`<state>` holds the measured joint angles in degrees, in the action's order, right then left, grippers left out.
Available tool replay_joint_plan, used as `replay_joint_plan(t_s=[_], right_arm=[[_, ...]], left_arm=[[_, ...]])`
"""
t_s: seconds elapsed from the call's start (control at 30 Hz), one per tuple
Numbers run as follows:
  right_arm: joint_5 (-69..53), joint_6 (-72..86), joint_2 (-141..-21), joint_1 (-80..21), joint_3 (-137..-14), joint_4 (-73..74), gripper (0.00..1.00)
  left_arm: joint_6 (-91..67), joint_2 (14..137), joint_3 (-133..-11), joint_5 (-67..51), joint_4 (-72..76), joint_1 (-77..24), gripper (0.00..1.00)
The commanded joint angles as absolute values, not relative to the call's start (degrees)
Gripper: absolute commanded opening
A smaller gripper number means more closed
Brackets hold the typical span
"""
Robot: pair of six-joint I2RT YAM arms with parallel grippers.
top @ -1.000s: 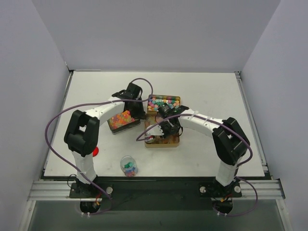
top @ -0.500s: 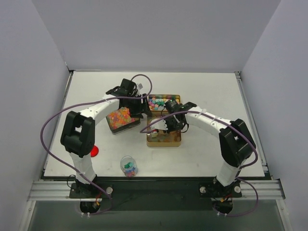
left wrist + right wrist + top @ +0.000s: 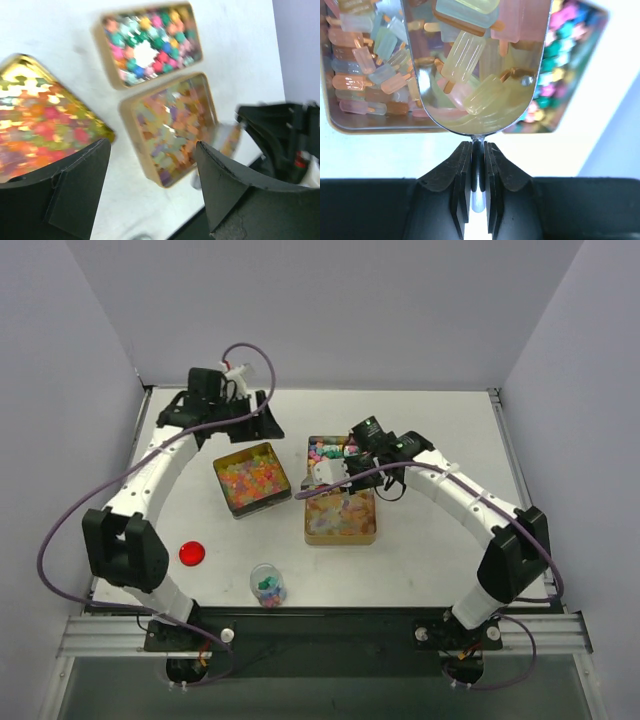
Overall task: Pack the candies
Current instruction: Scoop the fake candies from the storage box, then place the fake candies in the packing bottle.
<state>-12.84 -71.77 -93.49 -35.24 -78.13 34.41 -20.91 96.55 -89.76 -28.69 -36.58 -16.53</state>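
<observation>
- The left pincer is pulled back from the pastel tin, released.
- A scoop of candies is clamped in the right pincer, awaiting tipping.

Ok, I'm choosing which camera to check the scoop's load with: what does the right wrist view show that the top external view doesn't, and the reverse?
Only the right wrist view: the scoop close up, its bowl loaded with pastel candies, its thin handle pinched between the right fingers. Only the top external view: the red lid, the small jar, the orange-candy tin and the left arm, lifted clear of the tins. Both: the pastel tin and the multicoloured tin.
</observation>
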Motion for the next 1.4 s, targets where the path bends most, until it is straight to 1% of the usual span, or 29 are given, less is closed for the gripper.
replay_joint_plan(t_s=[0.0, 0.07, 0.1, 0.13, 0.23, 0.33, 0.53, 0.7, 0.9, 1.1, 1.37], right_arm=[[-12.05, -70.75, -88.77, -40.94, -82.52, 41.04, 0.0], [-10.29, -69.18, -88.24, -45.15, -83.75, 42.97, 0.0], [-9.24, -68.56, -88.16, -46.92, -85.41, 43.85, 0.0], [-8.36, -68.12, -88.15, -48.5, -86.04, 44.9, 0.0], [-4.05, -67.59, -87.89, -55.09, -86.84, 47.81, 0.0], [-0.72, -67.06, -88.67, -60.81, -88.76, 52.02, 0.0], [3.95, -64.78, -91.92, -67.66, -93.33, 59.41, 0.0], [7.9, -63.81, -95.44, -71.19, -98.78, 63.8, 0.0], [13.26, -63.63, -100.98, -74.44, -103.35, 67.23, 0.0], [16.96, -64.86, -105.11, -75.32, -106.96, 70.84, 0.0], [21.35, -65.57, -107.23, -76.46, -109.34, 73.3, 0.0]], left_arm=[[-17.05, 89.92, -85.27, -25.32, -36.92, -7.24, 0.8], [-19.49, 86.67, -82.54, -23.21, -37.44, -3.88, 0.8], [-20.29, 85.44, -79.31, -22.68, -37.79, -1.87, 0.8], [-20.82, 83.17, -77.71, -23.11, -38.49, 2.16, 0.8], [-20.13, 79.38, -72.44, -22.94, -40.69, 6.48, 0.8], [-20.65, 75.08, -67.35, -25.3, -41.13, 9.3, 0.8], [-22.59, 65.94, -59.33, -26.81, -37.71, 12.92, 0.8], [-23.29, 62.85, -55.99, -26.9, -36.39, 13.01, 0.81], [-23.11, 61.0, -55.81, -26.1, -35.6, 13.1, 0.82], [-25.13, 57.84, -53.62, -27.07, -33.58, 14.41, 0.82], [-27.07, 53.53, -50.54, -28.21, -31.73, 16.69, 0.82]])
